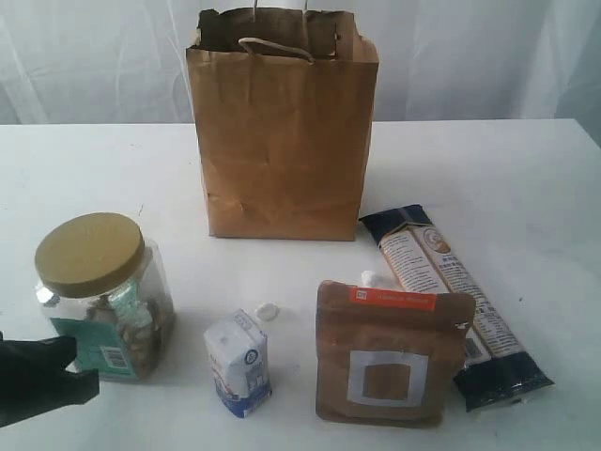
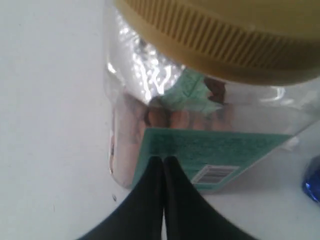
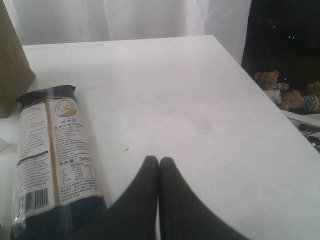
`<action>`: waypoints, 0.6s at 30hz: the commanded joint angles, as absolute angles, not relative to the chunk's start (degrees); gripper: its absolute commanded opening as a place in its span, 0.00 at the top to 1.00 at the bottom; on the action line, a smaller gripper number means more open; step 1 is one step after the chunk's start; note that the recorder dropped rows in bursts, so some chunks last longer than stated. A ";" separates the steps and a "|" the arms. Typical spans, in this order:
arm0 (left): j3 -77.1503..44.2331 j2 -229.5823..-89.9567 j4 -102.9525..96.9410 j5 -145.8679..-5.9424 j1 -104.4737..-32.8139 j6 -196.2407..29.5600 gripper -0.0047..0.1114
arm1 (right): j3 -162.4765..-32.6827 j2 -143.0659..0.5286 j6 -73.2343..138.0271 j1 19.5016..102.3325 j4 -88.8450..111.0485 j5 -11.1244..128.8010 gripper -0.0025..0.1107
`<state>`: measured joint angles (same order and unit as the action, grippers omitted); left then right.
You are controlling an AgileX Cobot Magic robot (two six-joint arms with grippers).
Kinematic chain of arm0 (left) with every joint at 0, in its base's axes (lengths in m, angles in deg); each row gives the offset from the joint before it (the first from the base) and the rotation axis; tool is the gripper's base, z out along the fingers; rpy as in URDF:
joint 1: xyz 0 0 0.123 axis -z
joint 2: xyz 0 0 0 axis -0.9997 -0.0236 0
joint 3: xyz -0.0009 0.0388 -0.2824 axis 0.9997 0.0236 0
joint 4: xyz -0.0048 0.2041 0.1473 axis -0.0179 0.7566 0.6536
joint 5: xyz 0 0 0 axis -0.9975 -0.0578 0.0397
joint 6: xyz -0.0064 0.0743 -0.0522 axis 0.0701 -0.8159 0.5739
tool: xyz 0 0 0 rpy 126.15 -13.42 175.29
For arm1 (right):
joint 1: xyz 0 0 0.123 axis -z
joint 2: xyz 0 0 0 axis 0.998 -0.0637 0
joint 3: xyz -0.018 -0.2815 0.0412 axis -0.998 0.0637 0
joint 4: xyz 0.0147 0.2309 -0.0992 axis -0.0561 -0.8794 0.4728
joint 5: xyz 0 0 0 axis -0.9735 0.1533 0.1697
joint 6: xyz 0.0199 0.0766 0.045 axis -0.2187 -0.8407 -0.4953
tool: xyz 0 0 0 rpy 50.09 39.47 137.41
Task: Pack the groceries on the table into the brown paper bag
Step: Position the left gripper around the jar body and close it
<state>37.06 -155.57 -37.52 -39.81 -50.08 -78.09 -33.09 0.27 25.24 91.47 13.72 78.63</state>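
Brown paper bag (image 1: 282,141) is stood upright at the far middle of the table (image 1: 526,188), mouth open, handles raised. So placed, it can be loaded from above. Its inside is hidden in every view, so whether anything has been packed cannot be told.

Groceries are set out nearer the camera, apart from the bag. Clear jar with tan lid (image 1: 103,301) is upright at the left. Small white-blue carton (image 1: 239,365) is upright near it. Brown pouch (image 1: 390,352) is stood on its base. Long dark packet (image 1: 455,301) is laid flat just beside the pouch, part of one side covered by it.

Left tool (image 2: 163,160) is closed and empty, tips brought up to the jar's green label. Whether contact is made cannot be settled. With jaws shut like this the wide jar cannot be taken, so opening is judged to be needed first.

Right tool (image 3: 158,161) is closed on nothing and held over bare table beside the long packet. It is not seen in the exterior view.

No can and no yellow bottle are found in any view. A small white round piece (image 1: 268,310) near the carton cannot be identified.
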 commanded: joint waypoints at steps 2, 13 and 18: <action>36.78 -162.68 -36.29 -29.53 -50.09 -76.02 0.96 | -32.68 0.53 25.16 91.62 13.97 78.56 0.98; 37.41 -162.38 -38.39 -11.65 -51.37 -81.53 0.96 | -32.68 0.53 25.16 91.62 13.97 78.56 0.98; 42.54 -153.93 -35.11 -13.85 -51.37 -80.80 0.96 | -32.68 0.53 25.16 91.62 13.97 78.56 0.98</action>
<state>40.01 -158.10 -36.41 -12.34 -51.26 -80.78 -33.09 0.27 25.24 91.47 13.72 78.63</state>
